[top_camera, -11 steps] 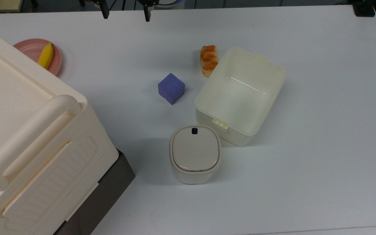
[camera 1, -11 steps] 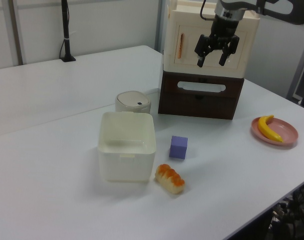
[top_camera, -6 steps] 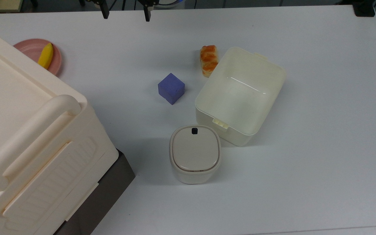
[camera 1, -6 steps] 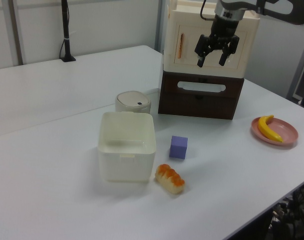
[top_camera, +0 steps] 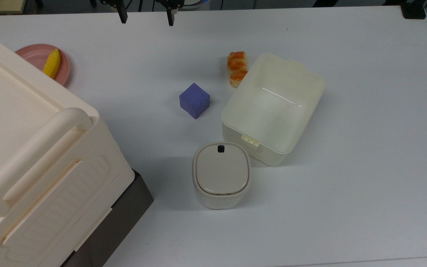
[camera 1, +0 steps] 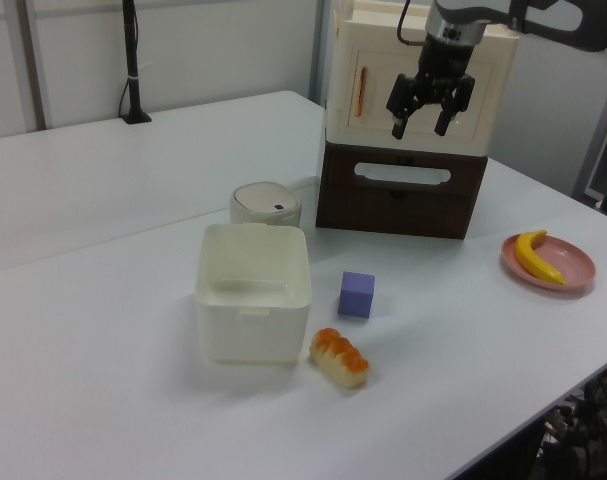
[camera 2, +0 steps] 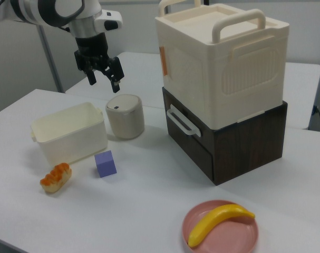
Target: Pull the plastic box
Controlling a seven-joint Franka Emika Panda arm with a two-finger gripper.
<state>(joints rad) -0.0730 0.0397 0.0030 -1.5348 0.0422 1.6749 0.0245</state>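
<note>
Top view: plastic box (top_camera: 272,107) lies long axis upper-right to lower-left, mouth up; gripper (top_camera: 146,16) spread wide.

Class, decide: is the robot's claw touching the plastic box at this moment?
Apart. In the right view the claw hangs open in the air well above the plastic box, with bare table top visible between them.

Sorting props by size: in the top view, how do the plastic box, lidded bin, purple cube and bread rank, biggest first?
1. plastic box
2. lidded bin
3. purple cube and bread look too alike to rank.
</note>
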